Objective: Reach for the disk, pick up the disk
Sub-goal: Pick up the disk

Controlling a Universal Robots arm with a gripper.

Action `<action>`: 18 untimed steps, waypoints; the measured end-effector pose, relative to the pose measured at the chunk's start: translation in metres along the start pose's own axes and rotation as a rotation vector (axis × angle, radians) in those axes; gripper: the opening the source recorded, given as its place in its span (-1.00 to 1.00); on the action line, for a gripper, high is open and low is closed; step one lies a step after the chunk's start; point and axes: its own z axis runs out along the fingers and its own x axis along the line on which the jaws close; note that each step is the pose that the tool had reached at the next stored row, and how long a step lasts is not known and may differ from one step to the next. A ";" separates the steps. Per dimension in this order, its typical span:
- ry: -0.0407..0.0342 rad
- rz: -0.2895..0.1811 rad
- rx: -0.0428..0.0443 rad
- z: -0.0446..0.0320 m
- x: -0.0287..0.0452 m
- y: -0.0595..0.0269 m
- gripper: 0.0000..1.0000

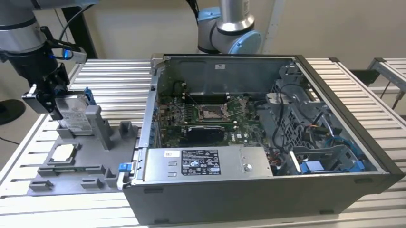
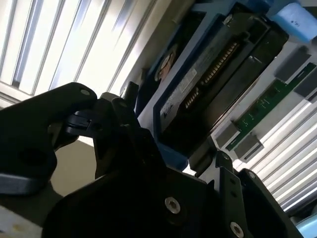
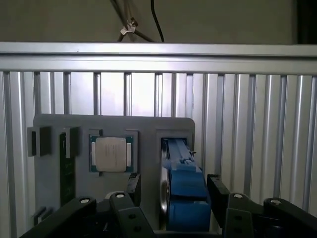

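Shows a gripper poised right at the top of the disk, at the exterior view's left, beside a lidless computer case. Places the disk on edge in a slot of a grey tray, labelled face upright and apparently taller than wide, so the long axis seems to run up toward the gripper. Puts the disk straight below and between the fingers; judging from that, needs no sideways shift, only a squeeze.

In the first wrist view, looks down along the disk's thin top edge, capped by a blue rail and centred between two dark fingers, one facing each flat side. Leaves a strip of tray visible between the disk and the finger on its silver side, and a much narrower gap on the other. Reads as jaws spread apart and straddling the disk, not clamped, though light contact on the narrow side cannot be ruled out. Also shows a small square chip seated in the tray near the disk's slot, apart from the fingers.

In the second wrist view, catches the disk's dark underside and connector row close up, just past the gripper's black body.

Holds the arm nearly upright above the tray, wrist aimed downward.
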 end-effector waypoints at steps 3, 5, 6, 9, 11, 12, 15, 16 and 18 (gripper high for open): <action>0.0000 0.000 -0.0001 0.0055 0.0000 0.0000 1.00; 0.0005 0.000 -0.0011 0.0075 0.0000 0.0000 1.00; 0.0006 0.000 -0.0012 0.0079 0.0000 0.0001 1.00; 0.0001 0.000 0.0003 0.0085 -0.0001 0.0000 1.00; 0.0000 0.000 0.0008 0.0084 -0.0001 0.0000 1.00; 0.0000 0.000 0.0010 0.0085 -0.0001 0.0000 1.00; -0.0001 0.000 0.0018 0.0082 -0.0001 0.0000 1.00; -0.0004 0.000 0.0023 0.0078 -0.0001 0.0000 1.00; -0.0005 0.000 0.0035 0.0057 -0.0001 -0.0001 1.00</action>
